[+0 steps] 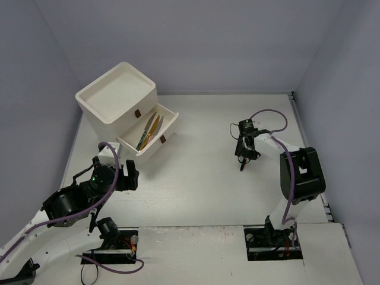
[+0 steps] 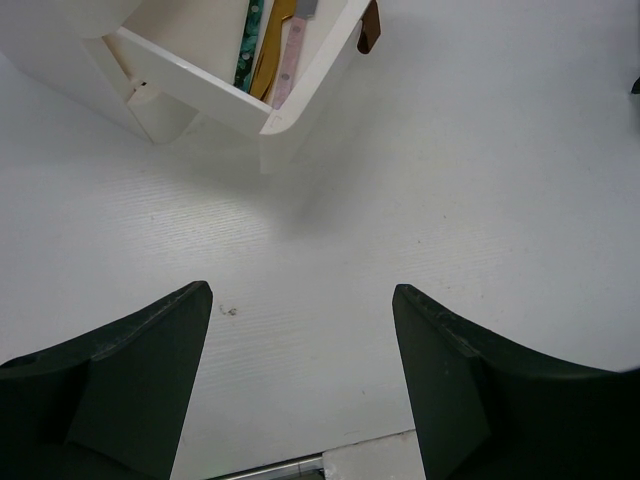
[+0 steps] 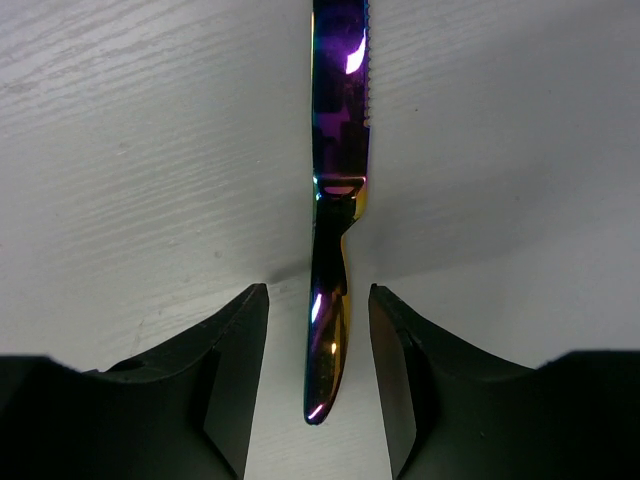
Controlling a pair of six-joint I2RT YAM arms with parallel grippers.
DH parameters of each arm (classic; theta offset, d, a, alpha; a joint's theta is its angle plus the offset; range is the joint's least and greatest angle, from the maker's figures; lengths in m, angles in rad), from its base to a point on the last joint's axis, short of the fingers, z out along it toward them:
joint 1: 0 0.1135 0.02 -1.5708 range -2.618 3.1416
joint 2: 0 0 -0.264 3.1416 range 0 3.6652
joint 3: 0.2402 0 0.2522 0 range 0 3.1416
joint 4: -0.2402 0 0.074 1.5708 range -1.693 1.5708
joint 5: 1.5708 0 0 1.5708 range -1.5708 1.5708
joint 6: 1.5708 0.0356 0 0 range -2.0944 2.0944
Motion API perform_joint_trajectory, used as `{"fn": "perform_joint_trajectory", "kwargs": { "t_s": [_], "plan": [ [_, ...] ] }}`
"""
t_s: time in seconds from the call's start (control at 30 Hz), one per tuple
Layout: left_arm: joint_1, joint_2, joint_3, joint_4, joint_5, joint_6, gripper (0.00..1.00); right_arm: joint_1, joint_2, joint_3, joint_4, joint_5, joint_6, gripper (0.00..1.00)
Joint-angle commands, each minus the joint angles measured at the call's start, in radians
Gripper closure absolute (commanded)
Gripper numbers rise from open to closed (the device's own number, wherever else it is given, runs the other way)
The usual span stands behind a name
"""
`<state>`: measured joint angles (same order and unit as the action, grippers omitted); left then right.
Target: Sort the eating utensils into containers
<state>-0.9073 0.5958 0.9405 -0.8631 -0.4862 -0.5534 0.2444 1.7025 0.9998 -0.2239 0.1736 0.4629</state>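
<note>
My right hand (image 3: 318, 300) is down at the worktop (image 3: 140, 150) with its two fingers parted, and the handle of the purple knife (image 3: 338, 120) lies in the gap between them. I see a strip of worktop on each side of the handle, so I judge that I do not grip it yet.

The first danger is in the closing. The handle is not centred: it lies nearer to the finger on the right of my wrist view, so this finger would probably touch first and push the knife sideways, or turn it. The second danger is that the metal is slim, smooth and shiny, and I would take only the end of the handle. The whole blade reaches out beyond my fingertips. When I lift, its weight could make the knife swing or slip out.

The third danger is the way to go. The open drawer (image 1: 169, 122) of the white cabinet (image 1: 116, 98) is well apart from this hand, on the far left side, so a weak grip has a long carry in which to fail. Some utensils (image 1: 148, 130) lie already in this drawer.

My left hand (image 2: 300, 300) is open and empty, near the drawer and just in front of its corner.
</note>
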Motion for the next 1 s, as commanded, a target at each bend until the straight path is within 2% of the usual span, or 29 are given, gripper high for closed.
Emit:
{"fn": "perform_joint_trajectory", "kwargs": {
  "t_s": [0.0,0.13,0.37,0.6,0.73,0.97],
  "plan": [
    [0.008,0.001,0.020,0.042,0.004,-0.014,0.30,-0.021,0.020,0.001,0.048,-0.026,0.001,0.59],
    [0.008,0.004,0.017,0.041,0.004,-0.013,0.30,-0.030,0.054,-0.003,0.065,-0.036,0.001,0.61],
    [0.008,0.007,0.017,0.042,0.001,-0.011,0.30,-0.033,0.093,-0.018,0.084,-0.055,0.000,0.73],
    [0.008,0.006,0.011,0.041,0.004,-0.013,0.30,-0.035,0.133,-0.006,0.088,-0.043,-0.011,1.00],
    [0.008,0.006,0.014,0.042,0.006,-0.013,0.30,-0.032,0.111,0.010,0.091,-0.066,-0.026,1.00],
    [0.008,0.012,0.017,0.044,0.000,-0.016,0.30,0.054,-0.140,0.051,0.100,-0.139,0.016,1.00]
  ]
}}
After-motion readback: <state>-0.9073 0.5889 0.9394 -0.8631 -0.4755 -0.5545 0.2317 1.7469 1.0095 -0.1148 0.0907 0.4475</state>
